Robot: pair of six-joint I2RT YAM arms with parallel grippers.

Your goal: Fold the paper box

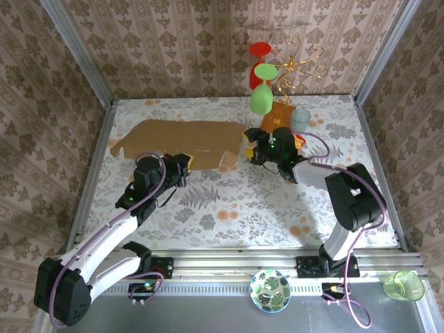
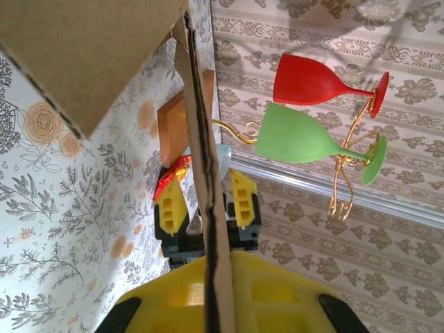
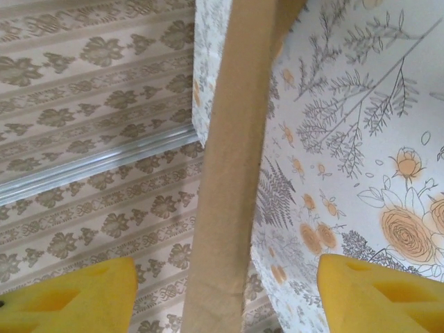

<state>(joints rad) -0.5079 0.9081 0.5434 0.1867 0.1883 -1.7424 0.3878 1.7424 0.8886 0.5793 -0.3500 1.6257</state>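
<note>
**Both hands on the cardboard's edge**

The paper box (image 1: 177, 139) is lying opened out toward the back left of the floral counter (image 1: 229, 208). The left hand (image 1: 184, 166) is sitting at the box's near edge. From its wrist camera, its yellow fingers (image 2: 277, 298) are pressing in on both sides of the card's edge, clamped on it. The right hand (image 1: 251, 147) is meeting the box at its right end. Its fingers (image 3: 66, 295) are spread wide, one on each side of a cardboard strip (image 3: 232, 173), with clear gaps on both sides. Just behind that hand, the orange-brown wooden base of a gold wire stand and a pale blue cup (image 1: 300, 119) are standing. A red glass (image 1: 260, 50) and a green glass (image 1: 261, 97) are hanging on that stand (image 1: 295, 66).
</note>
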